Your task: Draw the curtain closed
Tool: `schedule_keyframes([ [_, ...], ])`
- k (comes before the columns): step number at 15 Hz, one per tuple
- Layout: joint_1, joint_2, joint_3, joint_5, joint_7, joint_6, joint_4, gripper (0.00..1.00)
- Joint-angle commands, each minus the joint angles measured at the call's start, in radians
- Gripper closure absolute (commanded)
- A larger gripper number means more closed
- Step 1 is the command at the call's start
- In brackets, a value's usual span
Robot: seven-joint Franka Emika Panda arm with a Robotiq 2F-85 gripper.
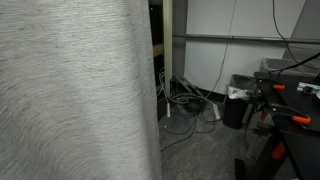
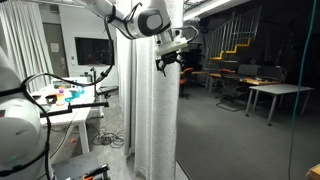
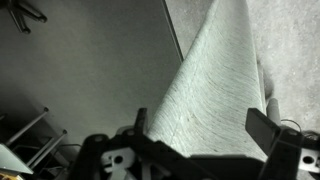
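Grey woven fabric, one curtain (image 3: 220,70), ran toward one o'clock in my wrist view; I saw the gripper (image 3: 200,122) spread wide, its jaws either side of the fold.

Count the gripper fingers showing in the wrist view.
2. One finger stands picture-left of the curtain fold, the other finger picture-right. None seems hidden.

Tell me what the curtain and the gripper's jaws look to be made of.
The curtain: woven fabric, light grey and matte, shown by its fine horizontal streaks and soft vertical folds. The gripper: its jaws look like a hard black material, perhaps plastic or coated metal, judging by their rigid, angular outlines. The wrist view is too dark to tell which.
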Motion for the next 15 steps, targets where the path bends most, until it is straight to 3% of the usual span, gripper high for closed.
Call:
schedule_keyframes([
  [1,-0.006,0.038,0.015,0.015,-0.059,0.021,0.078,0.00],
  [8,-0.002,-0.015,0.037,0.029,-0.110,0.075,0.088,0.00],
  [11,-0.012,-0.030,0.028,0.034,-0.082,0.110,0.055,0.00],
  [15,-0.058,-0.046,0.009,0.030,0.058,0.127,0.010,0.00],
])
